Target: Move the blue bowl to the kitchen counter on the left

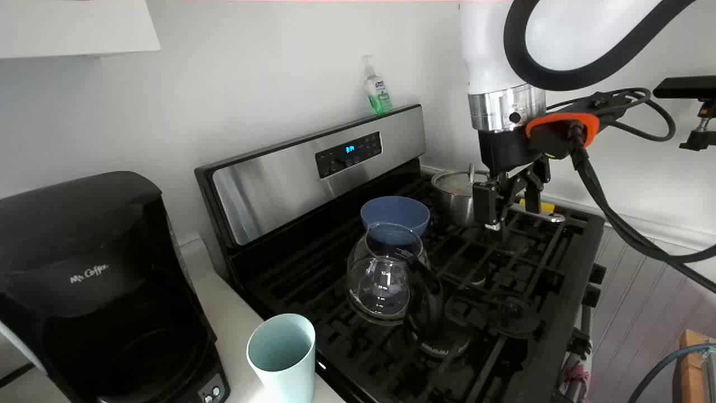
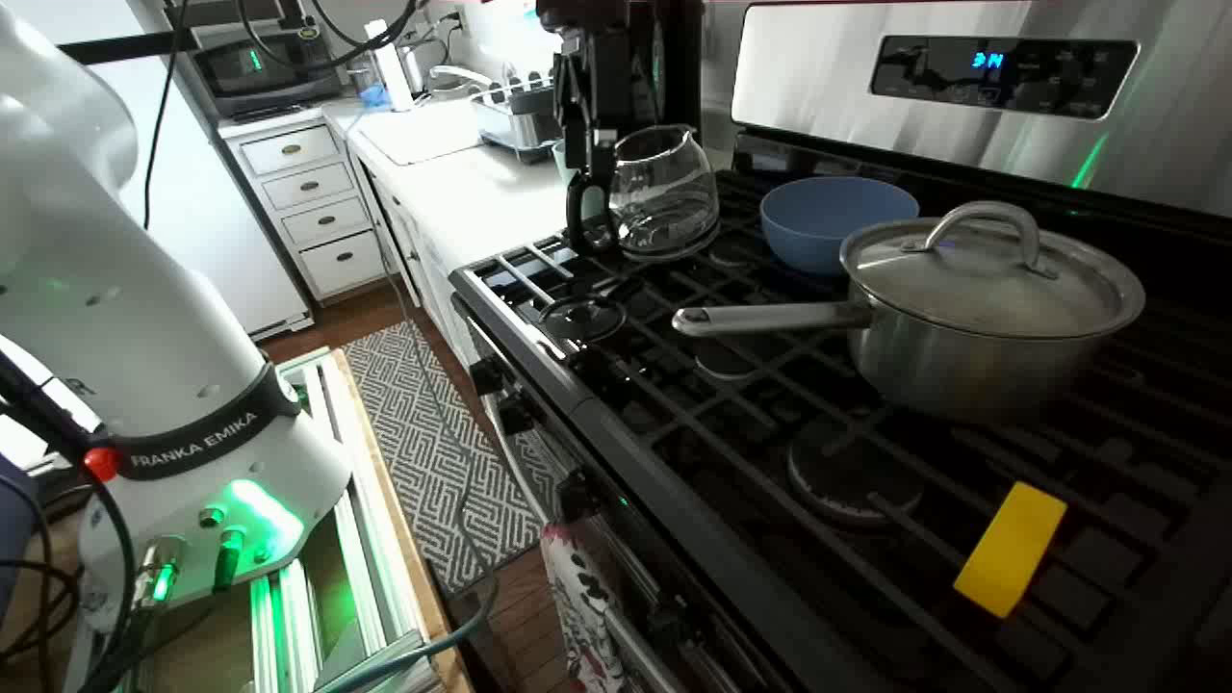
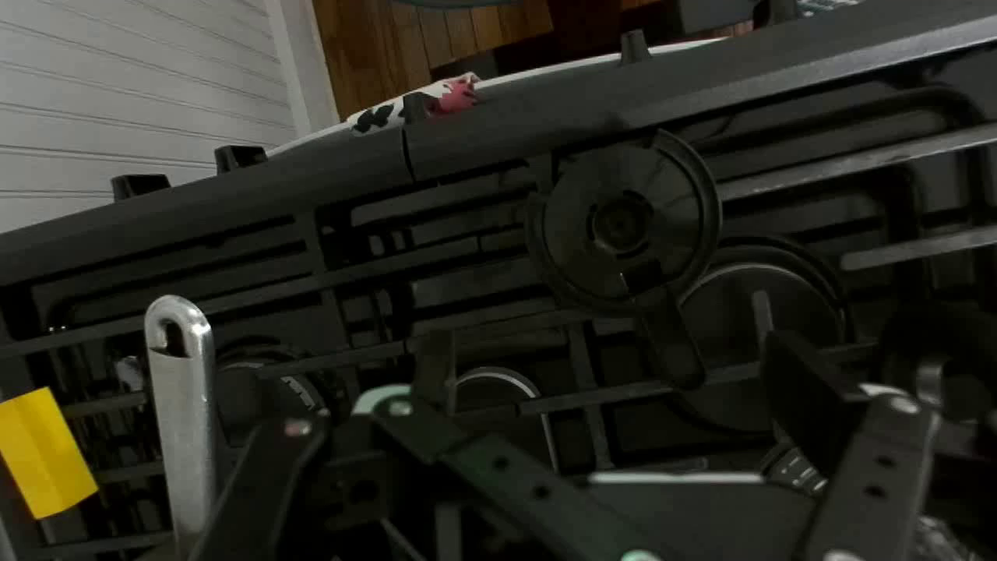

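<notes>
The blue bowl stands upright at the back of the black stove top. It also shows in an exterior view, partly behind the pot. The glass carafe stands in front of its lower part in an exterior view. The bowl is out of view in the wrist view. The pale off-white kitchen counter lies beside the stove, and it shows in an exterior view. My gripper is open and empty above the stove, apart from the bowl. Its spread fingers show in the wrist view.
A lidded steel pot stands beside the bowl, handle pointing to the stove's front. The glass carafe stands near the bowl. A pale teal cup and black coffee maker stand on the counter. A yellow piece lies on the stove.
</notes>
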Controlling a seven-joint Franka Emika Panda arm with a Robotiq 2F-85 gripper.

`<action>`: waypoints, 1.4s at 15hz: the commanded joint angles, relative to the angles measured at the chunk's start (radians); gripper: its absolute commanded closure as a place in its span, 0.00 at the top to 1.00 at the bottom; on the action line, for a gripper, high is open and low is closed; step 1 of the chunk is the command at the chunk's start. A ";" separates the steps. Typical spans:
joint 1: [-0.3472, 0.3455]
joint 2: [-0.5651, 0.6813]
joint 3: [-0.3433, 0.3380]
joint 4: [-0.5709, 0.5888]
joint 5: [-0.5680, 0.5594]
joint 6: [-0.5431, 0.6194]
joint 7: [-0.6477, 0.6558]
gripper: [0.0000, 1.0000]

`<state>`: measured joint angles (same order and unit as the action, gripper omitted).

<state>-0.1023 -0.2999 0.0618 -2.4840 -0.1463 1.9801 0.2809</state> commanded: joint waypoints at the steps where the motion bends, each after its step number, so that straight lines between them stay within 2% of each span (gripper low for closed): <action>1: 0.015 0.000 -0.015 0.001 -0.004 -0.002 0.003 1.00; 9: 0.003 0.010 -0.019 0.017 -0.015 0.017 0.033 1.00; 10: -0.021 0.016 -0.028 0.035 -0.022 0.052 0.096 1.00; 14: -0.085 0.108 -0.115 0.150 0.014 0.112 0.136 1.00; 17: -0.112 0.206 -0.165 0.229 0.050 0.199 0.194 1.00; 20: -0.106 0.273 -0.189 0.250 0.128 0.294 0.277 1.00; 21: -0.106 0.215 -0.194 0.214 0.074 0.255 0.218 1.00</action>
<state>-0.2179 -0.0845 -0.1218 -2.2715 -0.0707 2.2387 0.4991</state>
